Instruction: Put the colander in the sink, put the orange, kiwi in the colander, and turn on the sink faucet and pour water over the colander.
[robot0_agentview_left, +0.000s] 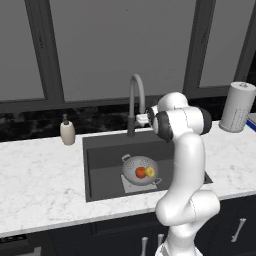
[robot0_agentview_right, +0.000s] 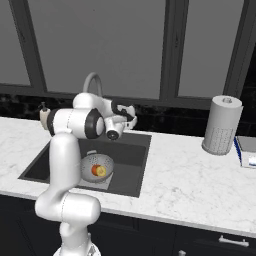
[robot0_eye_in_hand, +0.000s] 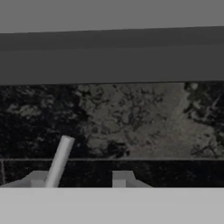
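Note:
The colander (robot0_agentview_left: 141, 167) (robot0_agentview_right: 97, 166) rests on the floor of the sink (robot0_agentview_left: 100, 165) (robot0_agentview_right: 132, 160). Inside it lie the orange (robot0_agentview_left: 140, 172) (robot0_agentview_right: 95, 170) and the kiwi (robot0_agentview_left: 149, 172) (robot0_agentview_right: 101, 171), side by side. The sink faucet (robot0_agentview_left: 136, 97) (robot0_agentview_right: 92, 81) arches up behind the basin. My gripper (robot0_agentview_left: 141, 119) (robot0_eye_in_hand: 78, 179) is at the faucet's base and faces the back wall. It is open, and the pale lever (robot0_eye_in_hand: 59, 162) rises between the fingertips (robot0_eye_in_hand: 37, 178), close to the left one. No water is visible.
A cream soap bottle (robot0_agentview_left: 67, 131) (robot0_agentview_right: 45, 114) stands left of the sink. A paper towel roll (robot0_agentview_left: 238, 107) (robot0_agentview_right: 222, 125) stands on the marble counter (robot0_agentview_left: 40, 175) at the right. A dark backsplash (robot0_eye_in_hand: 131, 118) and windows close off the back.

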